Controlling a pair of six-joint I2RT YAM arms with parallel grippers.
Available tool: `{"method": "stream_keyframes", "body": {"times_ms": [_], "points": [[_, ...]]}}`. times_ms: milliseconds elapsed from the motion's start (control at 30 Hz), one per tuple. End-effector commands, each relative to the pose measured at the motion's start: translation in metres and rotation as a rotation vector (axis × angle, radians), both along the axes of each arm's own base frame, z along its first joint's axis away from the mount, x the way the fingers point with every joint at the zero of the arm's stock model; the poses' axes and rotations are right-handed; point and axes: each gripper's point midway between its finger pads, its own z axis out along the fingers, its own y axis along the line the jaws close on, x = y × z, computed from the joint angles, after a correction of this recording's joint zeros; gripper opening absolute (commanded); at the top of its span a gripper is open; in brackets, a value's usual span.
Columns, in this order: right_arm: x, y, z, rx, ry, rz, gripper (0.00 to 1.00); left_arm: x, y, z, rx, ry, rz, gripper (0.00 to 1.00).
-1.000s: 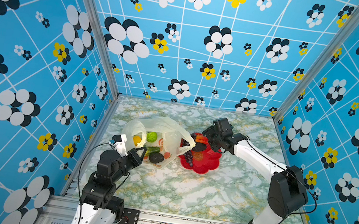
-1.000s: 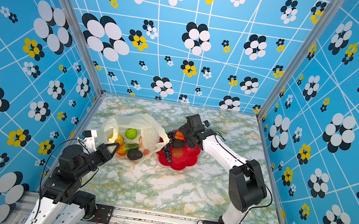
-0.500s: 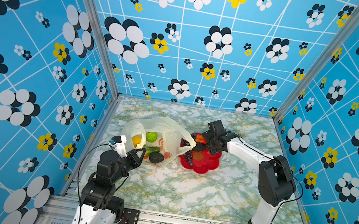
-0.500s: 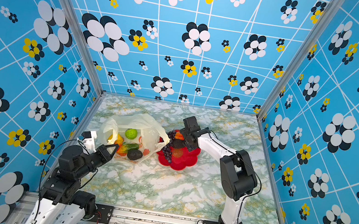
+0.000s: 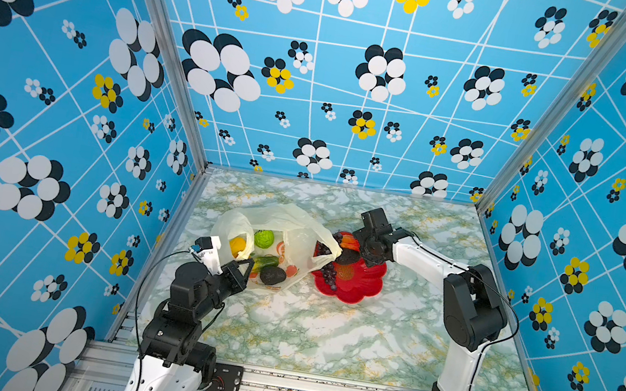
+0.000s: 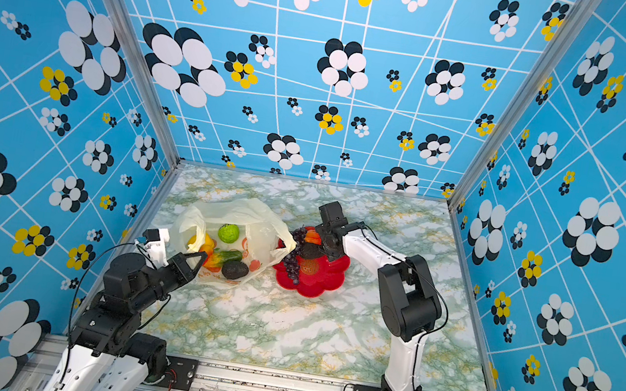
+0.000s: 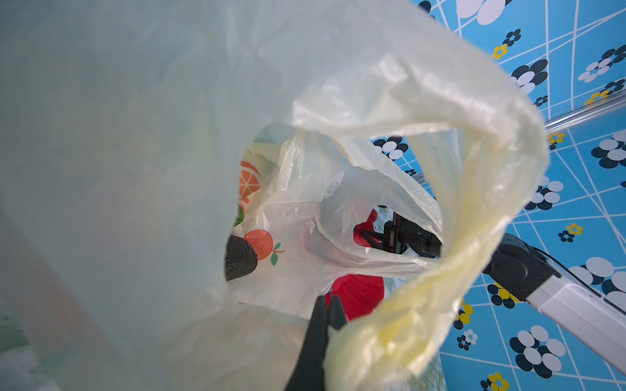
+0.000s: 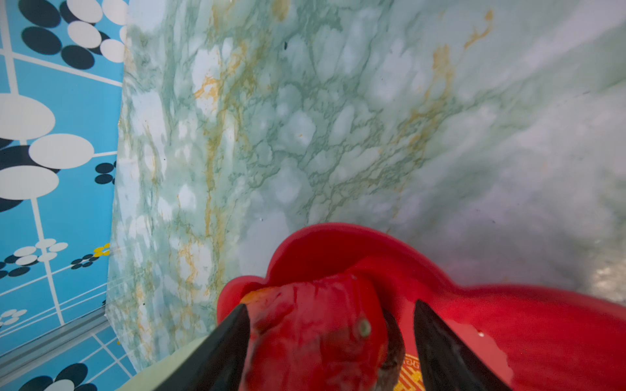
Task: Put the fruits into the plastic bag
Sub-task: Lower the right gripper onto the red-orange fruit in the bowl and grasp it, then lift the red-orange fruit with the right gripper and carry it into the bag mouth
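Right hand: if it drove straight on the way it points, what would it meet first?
The right hand would likely first meet the red fruit between its open fingers, then the dish under it. How far off the fruit is remains unclear.

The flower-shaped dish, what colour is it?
The dish is bright red with a gold mark in its middle; clearest in a top view.

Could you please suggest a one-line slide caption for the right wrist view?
Right end effector, jaws open, straddling a red-orange fruit in the red dish on the marbled table.
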Motion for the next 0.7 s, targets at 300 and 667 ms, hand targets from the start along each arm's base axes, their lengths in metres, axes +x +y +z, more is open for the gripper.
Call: {"method": "stream_keyframes", "body": {"times_ms": [300, 667], "points": [[0.004, -0.016, 0.016, -0.034, -0.071, -0.042, 0.41, -0.001, 0.004, 0.012, 0.023, -0.032, 0.011, 0.00], [-0.010, -0.027, 0.081, -0.027, -0.271, 0.010, 0.34, -0.003, 0.002, 0.015, 0.001, -0.035, 0.003, 0.00]]}}
